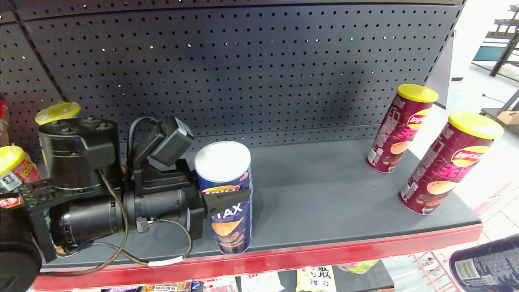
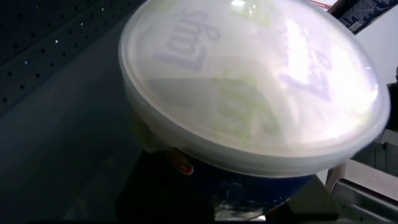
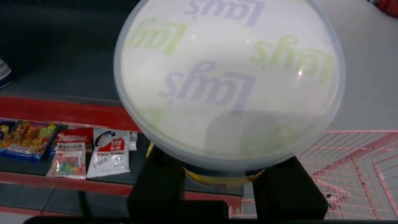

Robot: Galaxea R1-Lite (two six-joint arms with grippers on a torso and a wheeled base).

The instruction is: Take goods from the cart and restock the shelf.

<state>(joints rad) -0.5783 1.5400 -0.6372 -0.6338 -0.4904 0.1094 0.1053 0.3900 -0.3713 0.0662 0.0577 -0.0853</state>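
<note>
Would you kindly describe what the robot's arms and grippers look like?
The left arm is black, built of thick cylindrical joints, with a boxy camera at the wrist, thin black cables looping beneath and a white tag on one. The left gripper and right gripper have flat black jaws.

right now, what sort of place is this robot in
Most likely a shop aisle, or a mock-up of one: a pegboard-backed shelf holding chip cans, packaged snacks on the tier below, and a pink wire cart nearby.
</note>
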